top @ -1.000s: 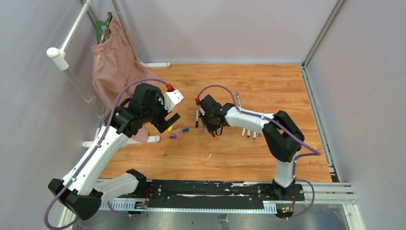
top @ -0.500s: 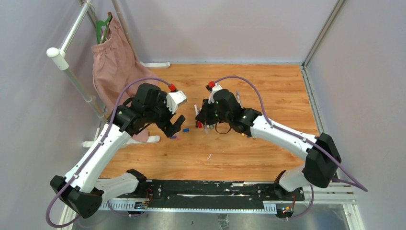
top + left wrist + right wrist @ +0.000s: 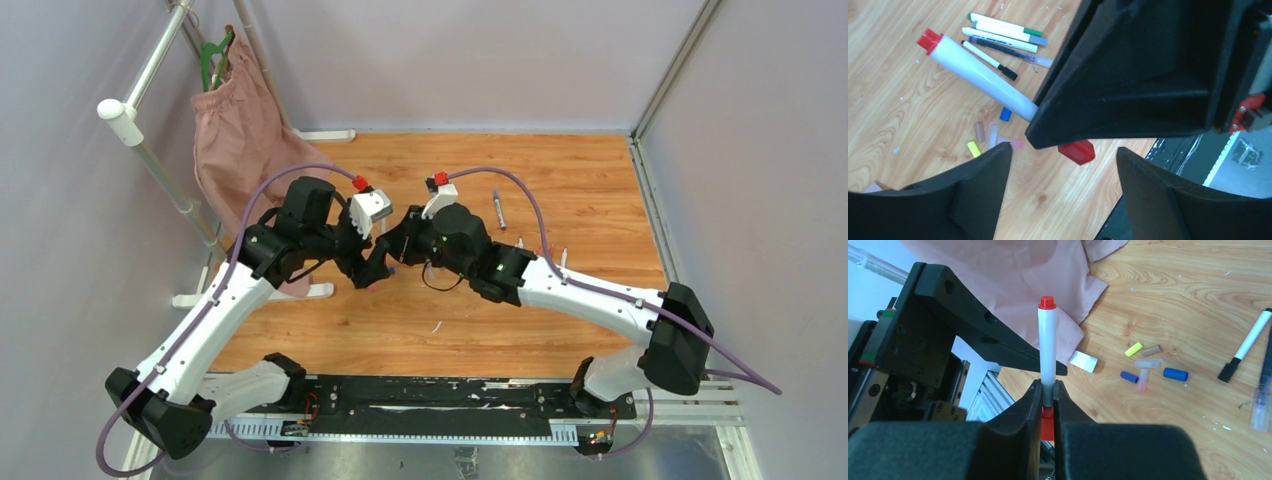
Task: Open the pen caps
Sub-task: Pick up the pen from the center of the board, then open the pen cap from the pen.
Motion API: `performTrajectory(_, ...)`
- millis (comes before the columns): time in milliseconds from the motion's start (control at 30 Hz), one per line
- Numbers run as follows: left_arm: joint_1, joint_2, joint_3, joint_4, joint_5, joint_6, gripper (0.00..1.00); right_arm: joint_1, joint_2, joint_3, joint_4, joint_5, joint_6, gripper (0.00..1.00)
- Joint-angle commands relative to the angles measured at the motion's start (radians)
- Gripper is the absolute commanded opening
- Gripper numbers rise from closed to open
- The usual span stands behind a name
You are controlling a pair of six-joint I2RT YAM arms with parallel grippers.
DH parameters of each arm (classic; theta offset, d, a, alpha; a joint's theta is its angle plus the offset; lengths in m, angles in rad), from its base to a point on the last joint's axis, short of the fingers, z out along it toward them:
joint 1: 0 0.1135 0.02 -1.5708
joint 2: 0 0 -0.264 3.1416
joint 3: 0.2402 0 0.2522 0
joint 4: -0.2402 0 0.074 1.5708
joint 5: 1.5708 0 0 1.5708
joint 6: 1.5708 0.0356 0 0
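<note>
Six loose pen caps (image 3: 1148,362) are counted in the right wrist view: two blue caps (image 3: 1175,374), one yellow cap (image 3: 1133,349), one brown cap (image 3: 1151,350), one clear cap (image 3: 1149,362), one pink cap (image 3: 1142,381). One thick white marker (image 3: 1047,350) is seen, and five thin pens (image 3: 998,40) are counted in the left wrist view.

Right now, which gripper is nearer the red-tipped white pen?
Right. The right gripper is shut on the white pen; the left gripper stands open beside it, gripping nothing.
</note>
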Motion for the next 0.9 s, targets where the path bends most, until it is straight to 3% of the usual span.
performTrajectory(0, 0.007, -0.018, -0.027, 0.056, -0.024, -0.016, 0.74, 0.035, -0.016, 0.018, 0.047, 0.09, 0.04, 0.0)
performTrajectory(200, 0.007, -0.008, -0.048, 0.088, -0.127, -0.013, 0.36, 0.049, -0.029, -0.004, 0.045, 0.101, 0.06, 0.01)
performTrajectory(267, 0.007, -0.012, -0.055, 0.091, -0.134, 0.007, 0.25, 0.051, -0.037, -0.008, 0.025, 0.105, 0.06, 0.08)
performTrajectory(367, 0.007, -0.025, -0.07, 0.089, -0.178, 0.057, 0.0, 0.05, -0.067, -0.018, -0.016, 0.129, 0.052, 0.19)
performTrajectory(467, 0.007, -0.053, -0.106, 0.089, -0.244, 0.153, 0.0, 0.018, -0.119, -0.018, -0.087, 0.117, 0.054, 0.29)
performTrajectory(567, 0.007, -0.096, -0.165, 0.086, -0.297, 0.292, 0.0, -0.079, -0.165, 0.016, -0.216, 0.007, 0.057, 0.4)
performTrajectory(700, 0.003, -0.167, -0.259, 0.046, -0.315, 0.514, 0.0, -0.224, -0.15, 0.101, -0.382, -0.25, 0.019, 0.45)
performTrajectory(867, -0.031, -0.26, -0.322, -0.011, -0.318, 0.726, 0.0, -0.318, 0.003, 0.182, -0.48, -0.606, -0.011, 0.5)
